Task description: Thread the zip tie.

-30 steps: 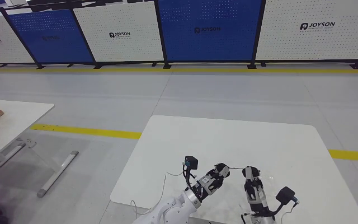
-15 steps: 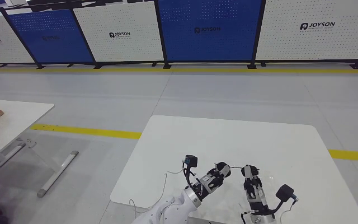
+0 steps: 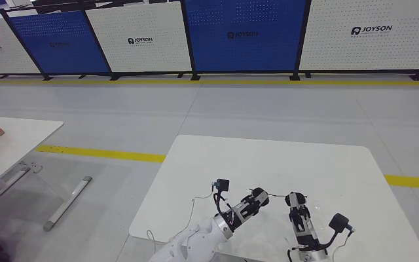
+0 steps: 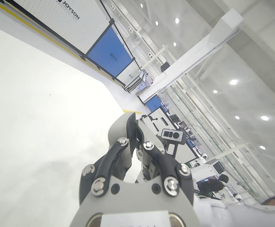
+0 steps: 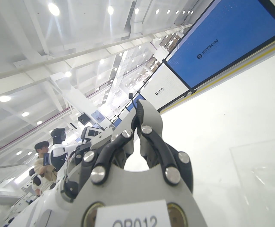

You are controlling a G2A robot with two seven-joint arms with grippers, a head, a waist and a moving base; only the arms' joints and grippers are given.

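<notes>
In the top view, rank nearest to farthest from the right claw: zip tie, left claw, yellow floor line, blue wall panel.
1. zip tie, gripped by the right claw.
2. left claw, beside it.
3. yellow floor line, off the table.
4. blue wall panel, at the back.

Both arms stretch out from the near side, the grey two-fingered left gripper [image 3: 260,195] and right gripper [image 3: 294,198] side by side, each pinched closed.

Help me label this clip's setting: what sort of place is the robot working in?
Probably a large industrial hall or robot test floor. Blue and white partition panels fence off the area, a yellow floor line marks out lanes, and rows of ceiling lights sit high overhead.
</notes>
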